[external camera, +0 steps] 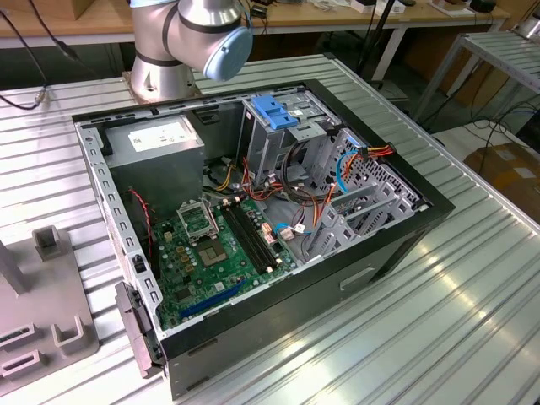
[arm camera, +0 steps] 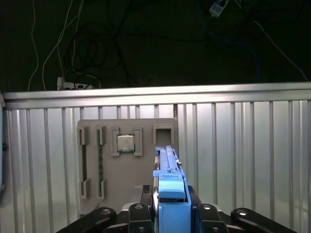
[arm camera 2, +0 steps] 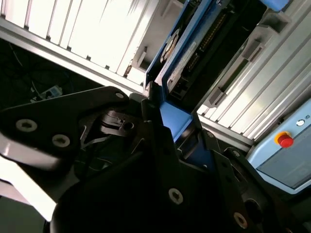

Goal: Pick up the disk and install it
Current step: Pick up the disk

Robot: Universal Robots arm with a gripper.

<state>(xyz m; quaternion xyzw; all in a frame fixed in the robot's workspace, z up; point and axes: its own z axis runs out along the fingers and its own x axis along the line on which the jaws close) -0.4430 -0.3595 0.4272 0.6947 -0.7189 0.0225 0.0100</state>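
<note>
While on edge, disk (arm camera: 168, 165) within pincer (arm camera: 171, 206).

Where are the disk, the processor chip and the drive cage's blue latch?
the disk (arm camera: 172, 201): first wrist view, on its blue carrier's end tab.
processor chip (arm camera: 126, 143): first wrist view, middle of its metal lid.
blue latch (external camera: 274, 110): exterior view, on its flat top.

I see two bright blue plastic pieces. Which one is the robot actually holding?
The blue rail framing the disk, clamped in the gripper in both wrist views. The other, the blue latch, sits untouched atop the drive cage.
</note>
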